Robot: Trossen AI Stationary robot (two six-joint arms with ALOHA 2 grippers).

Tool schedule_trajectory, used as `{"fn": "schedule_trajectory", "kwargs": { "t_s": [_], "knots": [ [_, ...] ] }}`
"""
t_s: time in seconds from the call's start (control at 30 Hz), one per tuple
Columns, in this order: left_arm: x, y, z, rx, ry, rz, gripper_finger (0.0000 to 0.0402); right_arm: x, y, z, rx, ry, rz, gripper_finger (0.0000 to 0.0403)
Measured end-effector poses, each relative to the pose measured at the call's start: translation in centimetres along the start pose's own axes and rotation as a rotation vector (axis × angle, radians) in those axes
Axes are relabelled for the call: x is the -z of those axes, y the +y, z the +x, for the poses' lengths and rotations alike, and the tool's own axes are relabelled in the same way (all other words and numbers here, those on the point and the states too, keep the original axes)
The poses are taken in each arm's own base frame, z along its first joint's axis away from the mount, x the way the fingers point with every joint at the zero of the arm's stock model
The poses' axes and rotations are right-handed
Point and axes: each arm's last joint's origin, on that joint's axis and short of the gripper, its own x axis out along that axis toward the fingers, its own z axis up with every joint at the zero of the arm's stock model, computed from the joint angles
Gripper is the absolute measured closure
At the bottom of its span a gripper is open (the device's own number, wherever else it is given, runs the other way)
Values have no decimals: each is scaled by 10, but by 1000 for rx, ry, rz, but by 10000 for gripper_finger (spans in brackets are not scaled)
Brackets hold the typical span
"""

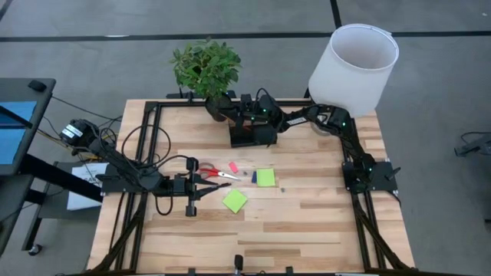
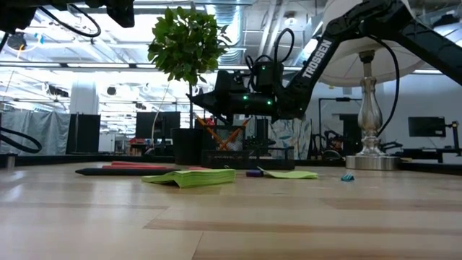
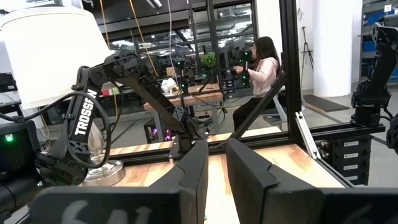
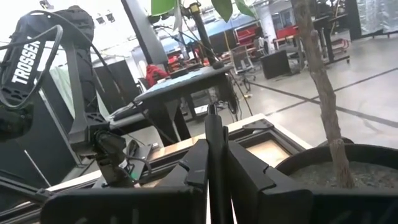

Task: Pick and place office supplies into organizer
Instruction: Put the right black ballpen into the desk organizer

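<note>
In the high view, the right gripper [image 1: 247, 115] hangs over the organizer [image 1: 252, 132] at the desk's far edge beside the plant pot [image 1: 217, 103], while the left gripper [image 1: 201, 186] rests near the left edge next to the red-handled scissors [image 1: 218, 172], and two sticky-note pads [image 1: 265, 178] plus small pink and blue pieces remain mid-desk, so by this evidence most of the placing is not yet done. In the low view, orange pencils [image 2: 227, 135] already stand in the organizer below the right gripper. In the left wrist view the left fingers [image 3: 193, 171] stand slightly apart on nothing; in the right wrist view the right fingers [image 4: 196, 163] are clamped on a thin black pen [image 4: 214, 146].
</note>
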Motion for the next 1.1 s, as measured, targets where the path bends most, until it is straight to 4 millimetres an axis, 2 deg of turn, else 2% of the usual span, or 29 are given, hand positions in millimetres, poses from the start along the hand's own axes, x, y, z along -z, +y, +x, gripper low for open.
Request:
{"fn": "schedule_trajectory", "kwargs": {
  "t_s": [0.27,1.1],
  "knots": [
    [0,0,0,1,4,2,350,-1,2,0,-33,-4,-7,354],
    [1,0,0,2,6,3,350,-1,3,1,-37,-4,-25,341]
  ]
}}
